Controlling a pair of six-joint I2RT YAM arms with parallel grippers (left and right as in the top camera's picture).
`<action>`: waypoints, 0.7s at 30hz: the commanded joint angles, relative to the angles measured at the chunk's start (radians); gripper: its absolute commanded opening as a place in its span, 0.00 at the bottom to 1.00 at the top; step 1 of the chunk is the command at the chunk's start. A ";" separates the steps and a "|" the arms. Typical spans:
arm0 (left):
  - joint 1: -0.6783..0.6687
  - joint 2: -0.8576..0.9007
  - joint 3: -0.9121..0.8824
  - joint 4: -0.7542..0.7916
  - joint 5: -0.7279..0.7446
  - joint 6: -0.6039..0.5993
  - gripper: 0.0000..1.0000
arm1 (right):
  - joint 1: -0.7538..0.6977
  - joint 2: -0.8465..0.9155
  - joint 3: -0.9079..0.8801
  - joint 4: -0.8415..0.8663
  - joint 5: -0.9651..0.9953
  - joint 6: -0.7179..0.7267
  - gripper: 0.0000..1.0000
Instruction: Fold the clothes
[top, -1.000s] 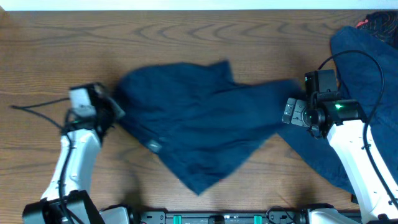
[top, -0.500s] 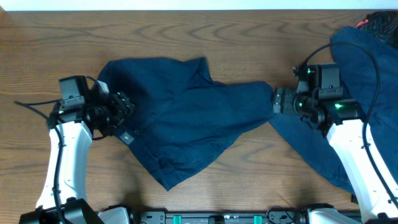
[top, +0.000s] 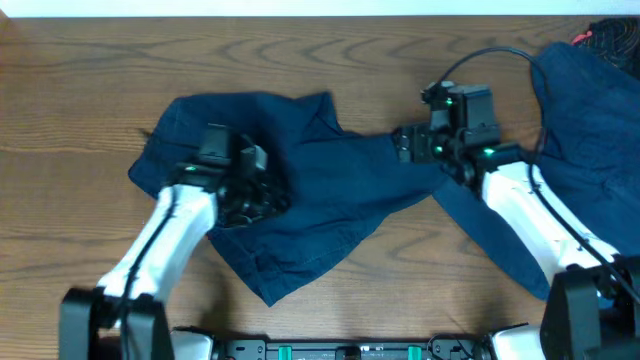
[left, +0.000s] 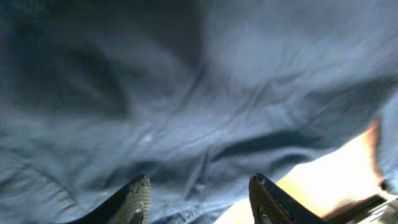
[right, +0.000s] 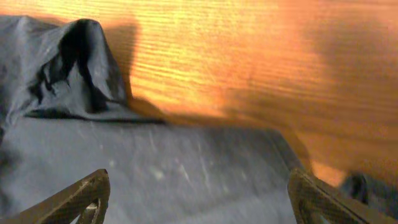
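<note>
We see the navy garment (top: 340, 175) lying rumpled across the middle of the overhead frame on the wooden table (top: 80, 90). One lobe reaches toward the upper left and a corner droops toward the bottom edge, so we judge it spread out for folding but not yet flat. A separate heap of navy cloth (top: 590, 100) fills the right edge, presumably waiting its turn; we cannot tell whether the two touch beneath the right arm. The arms stand at opposite ends of the garment, which suits pulling or smoothing it from both sides. The left gripper (top: 258, 195) hangs over the left-centre of the cloth. In its wrist view its fingers (left: 138, 198) stand moderately apart above wrinkled fabric, with nothing pinched between them. The right gripper (top: 405, 145) sits at the garment's narrow right end. Its wrist view shows the fingers (right: 87, 196) spread very wide over a flat stretch of cloth near bare wood, gripping nothing.
</note>
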 joint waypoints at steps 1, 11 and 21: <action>-0.066 0.077 -0.011 -0.014 -0.032 -0.026 0.53 | 0.014 0.043 0.006 -0.012 0.060 0.025 0.84; -0.129 0.236 -0.012 -0.219 -0.060 -0.034 0.53 | -0.087 0.042 0.006 -0.365 0.279 0.152 0.56; -0.129 0.250 -0.013 -0.454 -0.176 -0.034 0.53 | -0.163 0.052 0.005 -0.595 0.104 -0.021 0.20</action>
